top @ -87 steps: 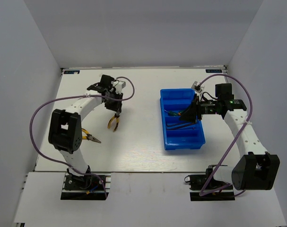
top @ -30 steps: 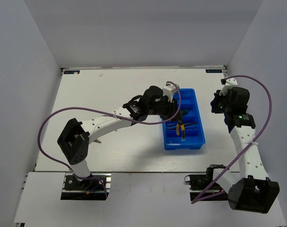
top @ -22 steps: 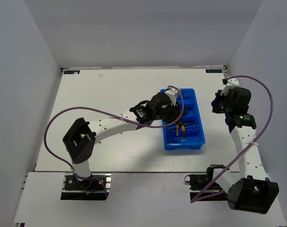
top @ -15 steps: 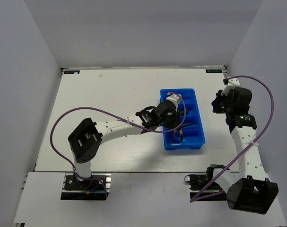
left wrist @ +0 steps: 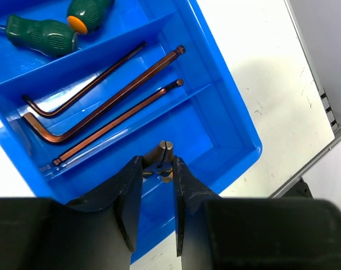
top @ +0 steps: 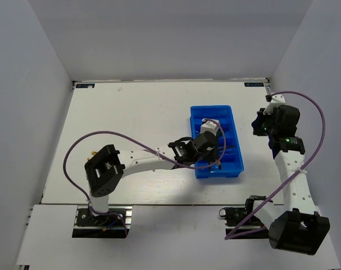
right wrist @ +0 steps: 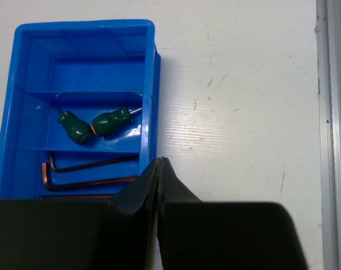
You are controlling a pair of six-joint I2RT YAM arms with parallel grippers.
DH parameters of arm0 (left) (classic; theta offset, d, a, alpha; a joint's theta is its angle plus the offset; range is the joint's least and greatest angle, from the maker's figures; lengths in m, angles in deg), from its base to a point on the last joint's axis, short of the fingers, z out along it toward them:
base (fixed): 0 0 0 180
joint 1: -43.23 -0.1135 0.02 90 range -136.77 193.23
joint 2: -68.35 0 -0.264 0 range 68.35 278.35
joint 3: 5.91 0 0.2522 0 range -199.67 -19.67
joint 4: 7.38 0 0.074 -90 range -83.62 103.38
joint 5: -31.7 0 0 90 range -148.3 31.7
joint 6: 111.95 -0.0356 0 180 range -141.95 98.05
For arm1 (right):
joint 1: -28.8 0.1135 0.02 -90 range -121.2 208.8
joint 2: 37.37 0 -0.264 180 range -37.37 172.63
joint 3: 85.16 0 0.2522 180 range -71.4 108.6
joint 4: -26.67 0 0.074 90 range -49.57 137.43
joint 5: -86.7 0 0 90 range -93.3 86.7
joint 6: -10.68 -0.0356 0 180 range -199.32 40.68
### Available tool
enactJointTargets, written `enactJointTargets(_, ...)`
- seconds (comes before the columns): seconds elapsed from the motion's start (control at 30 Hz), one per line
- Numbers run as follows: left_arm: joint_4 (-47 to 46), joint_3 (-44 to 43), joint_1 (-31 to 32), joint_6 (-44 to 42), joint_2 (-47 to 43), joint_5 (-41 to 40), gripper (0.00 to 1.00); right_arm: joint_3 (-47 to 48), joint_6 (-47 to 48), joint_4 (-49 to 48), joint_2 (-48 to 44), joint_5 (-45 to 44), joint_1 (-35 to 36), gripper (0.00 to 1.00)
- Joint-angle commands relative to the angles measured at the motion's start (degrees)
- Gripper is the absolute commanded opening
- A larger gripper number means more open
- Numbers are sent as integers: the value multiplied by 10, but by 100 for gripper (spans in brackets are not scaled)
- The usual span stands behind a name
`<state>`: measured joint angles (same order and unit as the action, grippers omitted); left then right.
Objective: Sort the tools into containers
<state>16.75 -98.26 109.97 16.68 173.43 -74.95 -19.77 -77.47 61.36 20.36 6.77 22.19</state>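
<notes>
The blue tray (top: 217, 174) lies right of the table's centre. My left gripper (top: 214, 156) hangs over its nearest compartment. In the left wrist view this gripper (left wrist: 157, 164) is shut on the pliers (left wrist: 163, 151), whose metal nose pokes out between the fingers just above the tray floor (left wrist: 215, 126). Two green screwdrivers (left wrist: 44, 35) (right wrist: 110, 121) lie in one compartment. Three hex keys (left wrist: 114, 95) (right wrist: 91, 165) lie in the compartment beside it. My right gripper (right wrist: 160, 163) is shut and empty, above the table at the tray's right rim (right wrist: 149, 67); the top view shows this gripper (top: 259, 125) right of the tray.
White walls close in the table on three sides. A metal rail (right wrist: 327, 112) runs along the table's right edge. A purple cable (top: 131, 138) loops off the left arm and another (top: 310, 104) off the right arm. The tray's far compartment (right wrist: 97, 42) holds nothing.
My left arm has carried the pliers from the table's left side to the tray's near compartment and raised them. The right arm has moved from over the tray to its right.
</notes>
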Motion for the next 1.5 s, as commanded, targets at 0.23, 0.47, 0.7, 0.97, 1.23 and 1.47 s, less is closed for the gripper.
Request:
enactJointTargets(0.23,3,-41,5,5,29,-9,8,2,-4,-16,-15,10,-9,0)
enactJointTargets(0.47,3,-41,10,0,24,-3,45,0,-5,-19,-17,14,-15,0)
enactJointTargets(0.7,14,-59,10,-20,19,-14,50,0,-6,-17,-20,21,-19,0)
enactJointTargets(0.97,29,-18,10,-23,-77,-65,14,2,-9,-13,-21,27,-24,0)
enactJointTargets(1.23,370,146,-13,314,-315,-267,56,14,21,20,-5,178,-31,40)
enactJointTargets(1.47,534,314,-92,461,-587,-315,85,37,50,80,45,349,-27,0)
